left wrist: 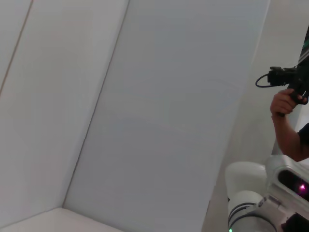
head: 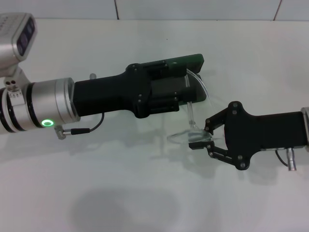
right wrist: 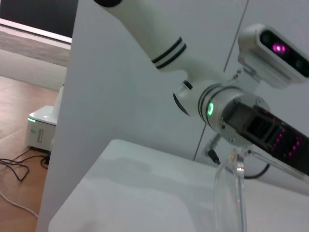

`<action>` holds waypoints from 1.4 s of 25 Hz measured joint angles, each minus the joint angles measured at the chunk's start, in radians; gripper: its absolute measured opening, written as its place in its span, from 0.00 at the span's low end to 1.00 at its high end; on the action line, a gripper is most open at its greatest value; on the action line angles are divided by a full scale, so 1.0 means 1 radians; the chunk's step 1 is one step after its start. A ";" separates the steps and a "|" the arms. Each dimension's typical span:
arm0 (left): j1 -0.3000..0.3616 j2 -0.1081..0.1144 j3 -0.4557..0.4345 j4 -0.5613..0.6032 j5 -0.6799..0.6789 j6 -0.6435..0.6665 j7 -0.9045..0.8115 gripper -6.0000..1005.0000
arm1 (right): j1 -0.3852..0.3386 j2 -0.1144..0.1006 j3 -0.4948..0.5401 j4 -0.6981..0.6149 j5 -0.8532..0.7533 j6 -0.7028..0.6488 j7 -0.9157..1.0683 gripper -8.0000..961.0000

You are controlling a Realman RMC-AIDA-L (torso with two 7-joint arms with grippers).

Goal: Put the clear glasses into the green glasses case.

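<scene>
The clear glasses [head: 192, 133] are not yet in the green glasses case [head: 186, 63]. In the head view the right gripper [head: 206, 134] has its jaws clamped on the front of the glasses, holding them well above the white table [head: 145, 193], with one thin clear arm rising toward the case. The right wrist view shows the same clear lens [right wrist: 231, 193] close up, curving below the camera, with the left arm's silver wrist and green light behind it.

The left gripper [head: 186, 92] reaches across from the robot's left and sits over the case, covering most of it — green shows along its far edge, at its right end and between the jaws. Its jaws are apart, and the left wrist view shows only wall panels and a person with a camera off to the side.

Judging by this, the pick-up is done and the transfer is under way. What appears to be left: bring the glasses over the open case — the left gripper probably steadying it — then lower them in and let go.
</scene>
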 joint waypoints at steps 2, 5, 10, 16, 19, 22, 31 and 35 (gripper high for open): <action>-0.002 0.001 0.003 0.000 0.007 0.001 -0.013 0.71 | -0.004 0.000 -0.011 0.011 0.026 -0.002 -0.051 0.14; -0.009 0.001 0.003 0.003 0.027 0.004 -0.041 0.71 | -0.018 0.000 -0.021 0.023 0.062 -0.010 -0.136 0.14; -0.020 0.001 0.004 0.023 0.068 0.007 -0.099 0.71 | -0.030 0.000 -0.026 0.048 0.111 -0.027 -0.243 0.13; -0.032 -0.005 0.004 0.034 0.114 0.008 -0.134 0.71 | -0.031 0.000 -0.033 0.094 0.150 -0.046 -0.345 0.13; -0.033 -0.005 0.004 0.039 0.127 0.008 -0.144 0.71 | -0.032 0.000 -0.033 0.097 0.157 -0.051 -0.354 0.13; -0.033 -0.006 0.000 0.039 0.128 0.008 -0.146 0.71 | -0.033 0.000 -0.033 0.097 0.157 -0.056 -0.356 0.13; -0.004 0.006 -0.091 0.047 0.106 0.012 -0.134 0.71 | -0.064 -0.009 -0.027 0.094 0.152 -0.101 -0.357 0.13; 0.025 0.016 -0.124 0.053 0.112 0.005 -0.078 0.71 | -0.069 -0.010 -0.025 0.096 0.152 -0.144 -0.354 0.13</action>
